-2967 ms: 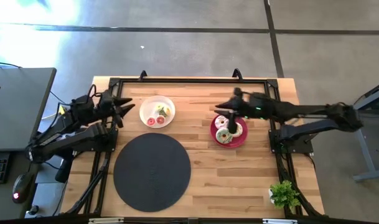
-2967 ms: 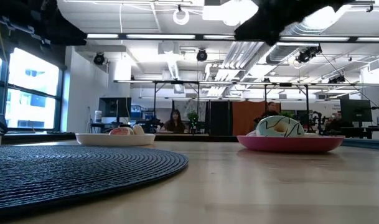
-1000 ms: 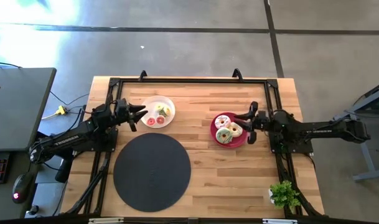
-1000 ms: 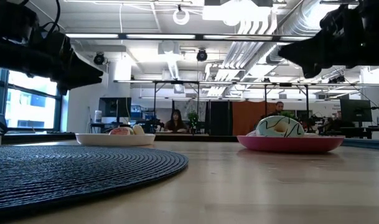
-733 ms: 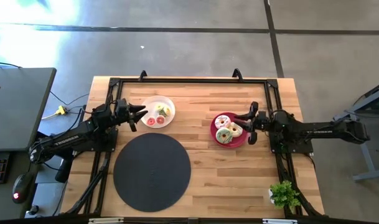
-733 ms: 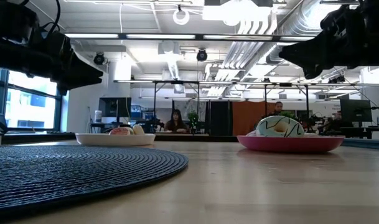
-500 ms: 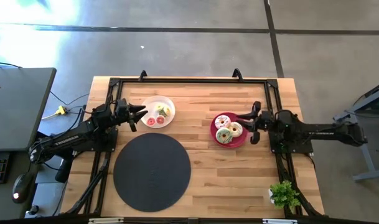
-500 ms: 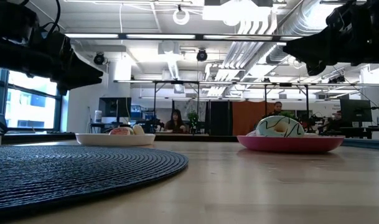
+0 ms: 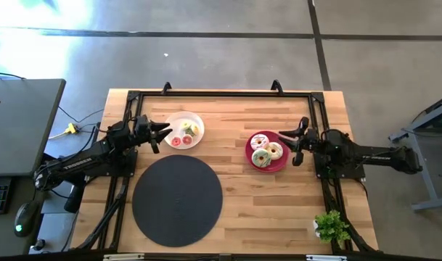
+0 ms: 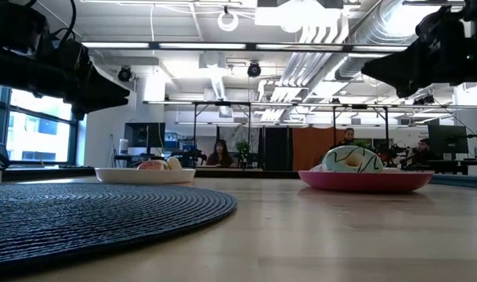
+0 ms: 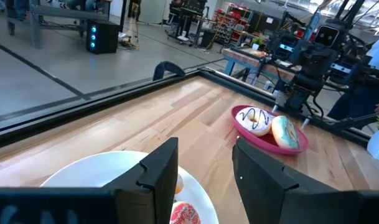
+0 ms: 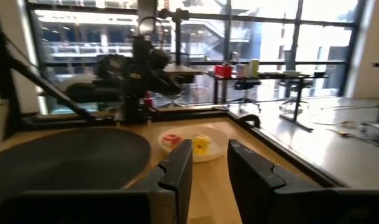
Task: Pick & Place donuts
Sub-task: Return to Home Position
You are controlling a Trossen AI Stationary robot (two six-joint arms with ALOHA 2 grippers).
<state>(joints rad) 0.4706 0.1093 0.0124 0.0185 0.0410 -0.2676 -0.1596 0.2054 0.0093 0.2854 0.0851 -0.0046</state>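
You are looking down on a pale wooden table (image 9: 235, 116) with an arm reaching in from each side.

Your left gripper (image 9: 159, 136) is hanging just beside the round white plate (image 9: 189, 116), on the side towards the table's left edge. Its two dark fingers (image 11: 158, 171) are standing well apart and holding nothing; the left wrist view is showing the table and the edge of the white plate between them. Your right gripper (image 9: 291, 148) is sitting just beside the round red plate (image 9: 279, 167), clear of its rim. It is mostly shut and also carrying nothing.

The small toy ring donuts (image 9: 184, 135) are lying close together on the white plate. There are two reddish donuts (image 9: 176, 141) side by side, and yellow and green donuts (image 9: 192, 129) just behind them. You cannot tell whether any of these are stacked.

The larger iced toy donuts (image 9: 266, 150) are resting on the red plate, three of them, touching one another. One is a white-iced donut (image 9: 258, 140), one is a green-iced donut (image 9: 261, 158), and the third has pale icing.

A large round black woven mat (image 9: 177, 200) is lying on the half of the table nearest the low camera, well apart from the red plate. A small green potted plant (image 9: 331, 226) is standing at the table's right corner on that same side.
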